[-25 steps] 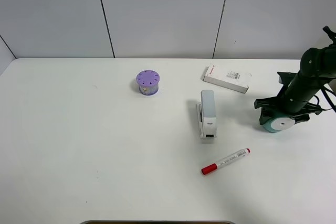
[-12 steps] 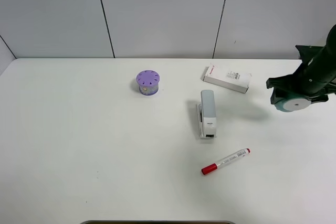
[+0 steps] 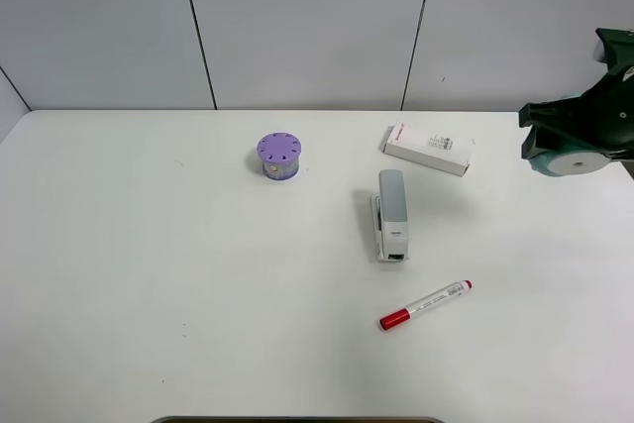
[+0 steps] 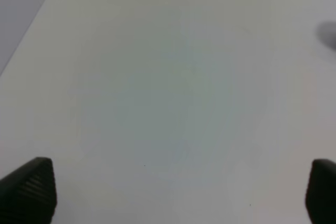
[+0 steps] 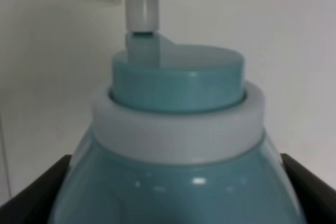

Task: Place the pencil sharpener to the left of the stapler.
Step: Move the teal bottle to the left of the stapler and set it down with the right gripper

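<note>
- Exterior high view: right gripper (image 3: 575, 141) is clamping the pencil sharpener (image 3: 581, 162) at the far 3 o'clock edge of frame, white end face turned toward the camera. It appears to be hanging clear of the table (image 3: 149, 264).
- Right wrist view: teal sharpener body (image 5: 178, 145) is filling the frame, with dark fingers (image 5: 31, 192) hugging it on both sides. Grip is looking solid.
- Left gripper (image 4: 176, 192) is sitting wide open over bare table, holding nothing. It isn't showing in the exterior view.
- Stapler (image 3: 390, 215) is lying mid-table, long axis running 12 to 6 o'clock.
- Key relation: from the held sharpener, the stapler is lying toward 8 o'clock, and the drop spot is at the stapler's 9 o'clock. So the right arm is looking at a carry toward 8–9 o'clock, going over and beyond the stapler.
- Purple container (image 3: 279, 156) is sitting at the stapler's 10 o'clock, well apart. The gap at 9 o'clock is looking free.
- White box (image 3: 428, 149) at the stapler's 1 o'clock is lying near the carry path; worth crossing high.
- Red marker (image 3: 426, 305) at the stapler's 5 o'clock isn't getting in the way.
</note>
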`<act>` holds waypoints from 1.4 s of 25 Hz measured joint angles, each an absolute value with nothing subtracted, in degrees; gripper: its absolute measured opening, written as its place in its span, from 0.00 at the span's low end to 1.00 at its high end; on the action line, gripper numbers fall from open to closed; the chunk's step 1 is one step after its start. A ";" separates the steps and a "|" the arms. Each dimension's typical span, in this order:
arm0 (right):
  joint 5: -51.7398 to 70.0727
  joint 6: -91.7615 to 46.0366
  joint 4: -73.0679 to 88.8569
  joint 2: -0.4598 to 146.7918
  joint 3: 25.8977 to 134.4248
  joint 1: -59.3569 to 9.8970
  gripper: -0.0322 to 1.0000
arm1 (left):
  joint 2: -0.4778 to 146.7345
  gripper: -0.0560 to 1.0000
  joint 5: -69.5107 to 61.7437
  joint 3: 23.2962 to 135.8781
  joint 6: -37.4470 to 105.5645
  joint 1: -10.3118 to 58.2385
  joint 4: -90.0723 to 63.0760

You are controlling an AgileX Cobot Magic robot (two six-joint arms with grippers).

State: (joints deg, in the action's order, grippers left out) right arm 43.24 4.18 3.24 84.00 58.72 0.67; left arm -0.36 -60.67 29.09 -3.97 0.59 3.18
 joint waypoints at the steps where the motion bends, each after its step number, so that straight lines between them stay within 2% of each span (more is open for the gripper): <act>1: 43.95 4.38 3.87 84.00 59.20 -0.57 0.69 | -0.36 0.96 -60.67 29.09 -3.97 0.59 3.18; 10: 47.78 9.52 4.83 85.56 68.96 -13.53 0.69 | -0.36 0.96 -60.67 29.09 -3.97 0.59 3.18; 19: 54.26 11.44 4.83 96.57 81.94 -24.44 0.69 | -0.36 0.96 -60.67 29.09 -3.97 0.59 3.18; 27: 59.51 14.61 4.71 107.12 95.06 -31.23 0.69 | -0.36 0.96 -60.67 29.09 -3.97 0.59 3.18; 35: 59.07 25.39 4.71 113.69 96.30 -35.94 0.69 | -0.36 0.96 -60.67 29.09 -3.97 0.59 3.18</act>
State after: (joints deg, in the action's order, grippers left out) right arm 59.07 25.39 4.71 113.69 96.30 -35.94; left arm -0.36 -60.67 29.09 -3.97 0.59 3.18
